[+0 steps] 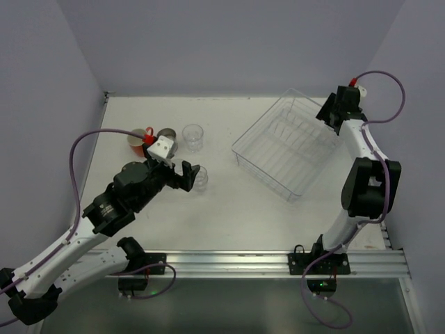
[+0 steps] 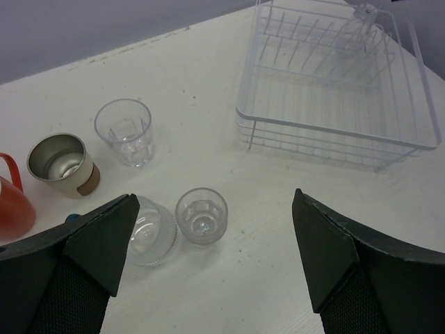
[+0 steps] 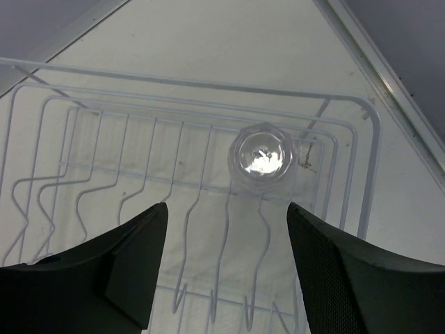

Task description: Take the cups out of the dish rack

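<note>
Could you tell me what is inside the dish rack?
One clear tumbler sits in a far corner of the dish rack; other slots look bare. The right hand hides it from above.

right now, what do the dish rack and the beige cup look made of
Dish rack: thin pale glossy rods with open gaps, coated wire or clear plastic, hard to tell. Beige cup: shiny grey lining suggests steel inside; matte beige outer wall, material unclear.
</note>
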Action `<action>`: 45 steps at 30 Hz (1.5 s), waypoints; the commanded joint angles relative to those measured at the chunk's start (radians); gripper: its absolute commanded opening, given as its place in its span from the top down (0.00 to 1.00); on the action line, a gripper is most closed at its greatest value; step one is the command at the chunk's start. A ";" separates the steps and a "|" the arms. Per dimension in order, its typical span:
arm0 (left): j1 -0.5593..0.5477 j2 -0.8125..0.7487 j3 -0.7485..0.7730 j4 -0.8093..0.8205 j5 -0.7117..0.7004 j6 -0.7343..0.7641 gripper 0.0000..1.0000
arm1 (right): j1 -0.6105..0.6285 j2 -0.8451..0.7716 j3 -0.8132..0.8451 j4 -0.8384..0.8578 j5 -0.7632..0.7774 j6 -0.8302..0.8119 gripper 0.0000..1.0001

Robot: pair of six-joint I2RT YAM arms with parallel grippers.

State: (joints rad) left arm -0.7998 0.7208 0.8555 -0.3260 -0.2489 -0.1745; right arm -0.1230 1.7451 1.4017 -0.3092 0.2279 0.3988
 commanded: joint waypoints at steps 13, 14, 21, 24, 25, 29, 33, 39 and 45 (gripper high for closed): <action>-0.003 -0.018 -0.029 0.100 -0.004 0.036 0.00 | -0.032 0.243 0.301 -0.172 0.077 -0.095 0.29; -0.004 -0.018 -0.029 0.102 -0.003 0.038 0.00 | -0.032 0.248 0.303 -0.172 0.074 -0.095 0.29; -0.003 -0.015 -0.032 0.100 -0.007 0.040 0.00 | -0.041 0.297 0.327 -0.179 0.050 -0.098 0.35; -0.003 -0.009 -0.032 0.100 -0.007 0.041 0.00 | -0.041 0.317 0.345 -0.180 0.033 -0.109 0.40; -0.001 -0.006 -0.032 0.100 -0.007 0.040 0.00 | -0.041 0.320 0.350 -0.179 0.031 -0.113 0.40; 0.002 0.006 -0.030 0.102 -0.007 0.041 0.00 | -0.041 0.291 0.330 -0.118 0.008 -0.121 0.59; 0.010 0.026 -0.021 0.108 0.013 0.038 0.00 | -0.038 0.174 0.219 -0.004 -0.036 -0.114 0.68; 0.014 0.078 0.007 0.119 0.060 0.017 0.00 | -0.029 -0.068 0.088 0.136 -0.145 -0.057 0.71; 0.014 0.129 0.068 0.145 0.155 -0.046 0.00 | 0.064 -0.317 -0.088 0.235 -0.222 0.036 0.71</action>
State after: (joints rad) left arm -0.7921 0.8425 0.8543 -0.2577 -0.1604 -0.1772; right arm -0.1265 1.5536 1.3865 -0.1974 0.0757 0.3580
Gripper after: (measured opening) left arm 0.997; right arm 0.521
